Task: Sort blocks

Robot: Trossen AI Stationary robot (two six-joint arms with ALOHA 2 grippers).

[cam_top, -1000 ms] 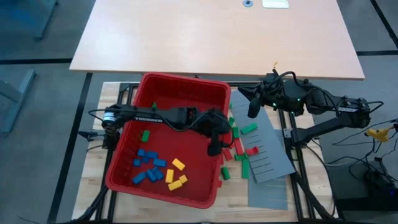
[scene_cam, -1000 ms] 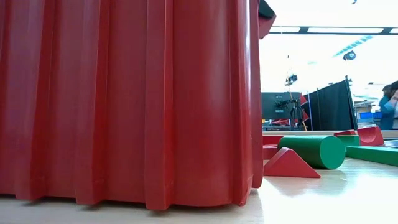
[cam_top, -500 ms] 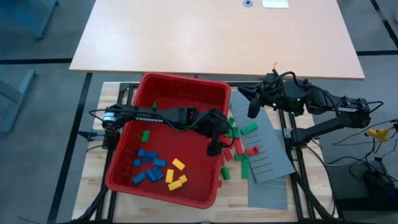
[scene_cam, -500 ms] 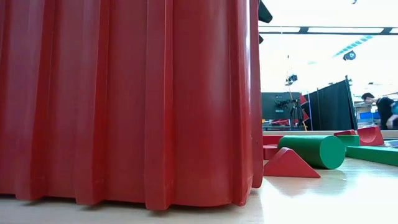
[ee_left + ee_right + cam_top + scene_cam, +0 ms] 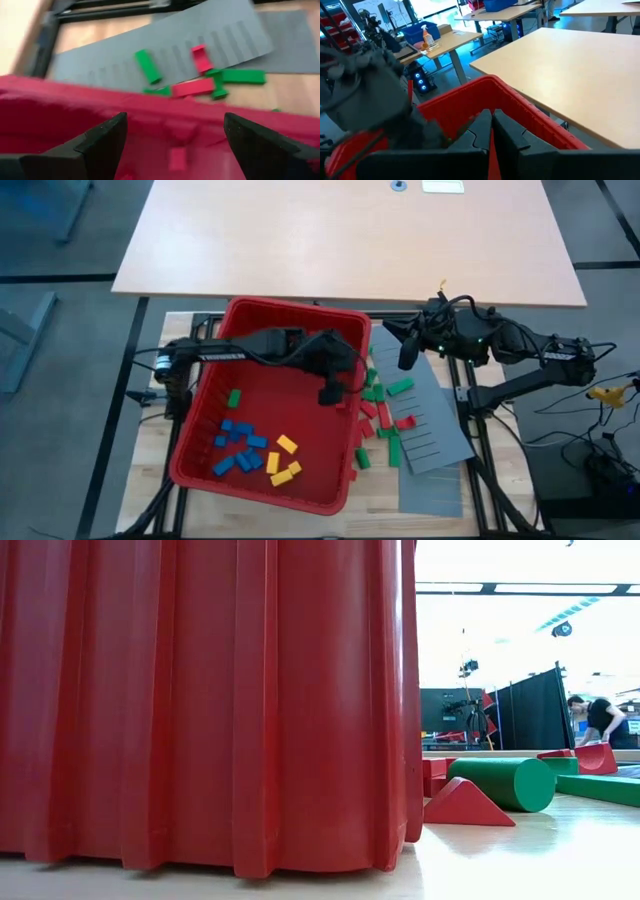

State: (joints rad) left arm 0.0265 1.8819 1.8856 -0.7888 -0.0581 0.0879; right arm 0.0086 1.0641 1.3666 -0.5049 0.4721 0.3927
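We see the left gripper [image 5: 331,392] inside the red bin [image 5: 290,320], fingers spread and empty — red and green blocks [image 5: 379,412] lie just right. The right gripper [image 5: 407,352] waits with fingers pressed together, over the grey panel's [image 5: 435,435] far end.

The right gripper [image 5: 491,131] is seen with its two dark fingers pressed together. Past them a red bin [image 5: 520,107] is seen, and the other arm [image 5: 370,95] at nine o'clock. A pale tabletop [image 5: 575,75] is spread at two o'clock.

Overhead and table-level views share the red bin [image 5: 270,410].
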